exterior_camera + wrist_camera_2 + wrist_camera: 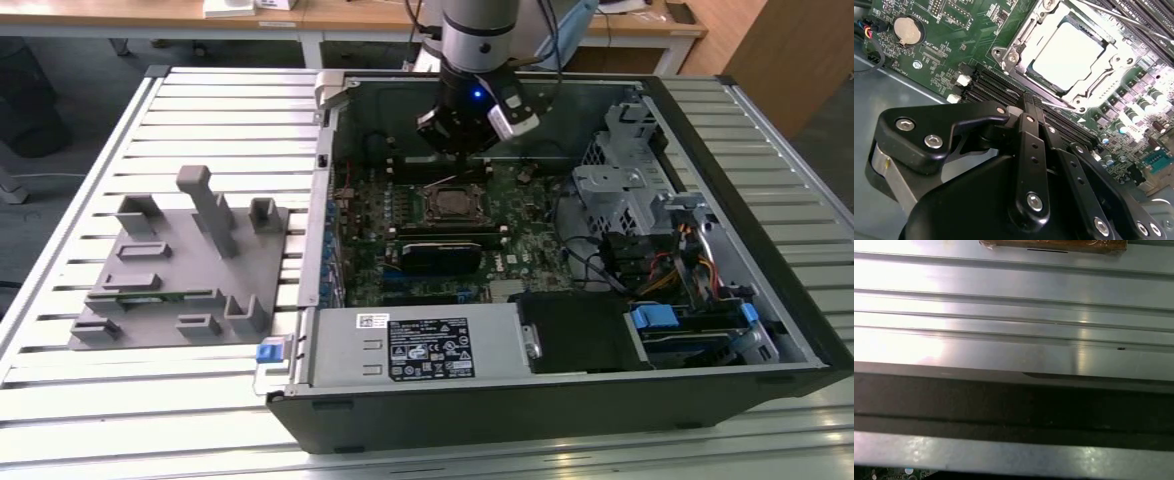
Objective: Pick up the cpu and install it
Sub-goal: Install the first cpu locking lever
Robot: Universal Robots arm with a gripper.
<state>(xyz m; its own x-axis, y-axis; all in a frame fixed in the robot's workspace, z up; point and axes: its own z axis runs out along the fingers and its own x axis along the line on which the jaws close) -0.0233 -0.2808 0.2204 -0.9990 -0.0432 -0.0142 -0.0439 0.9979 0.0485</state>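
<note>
Hovers over the far half of the motherboard (367,250) inside the open computer case (534,420), gripper (461,140) pinched closed, with nothing visible between the fingertips (1033,102) in the second wrist view. Aims past the black memory slots (994,85) toward the cpu (1069,52), seated shiny face up inside the metal socket frame (1014,56), apart from the fingertips and untouched by them. Puts that chip, in the exterior view, lower than the gripper and on its near side, at the socket (447,203) close to the board's middle, almost in line with the wrist and neither clearly left nor right of it. Offers no real long axis on the near-square cpu; sets its edges at a slant to the line of the closed fingers. No telling the state of the frame's thin levers (1124,20), latched or loose. Reads, as a judgement, as a chip lying in its seat rather than in the grip, with a single arm to reach it. Farther out, leaves the grey parts fixture (180,260) well apart on the slatted table (134,420) at the exterior view's left, and the power supply (414,345) along the case's near wall.
</note>
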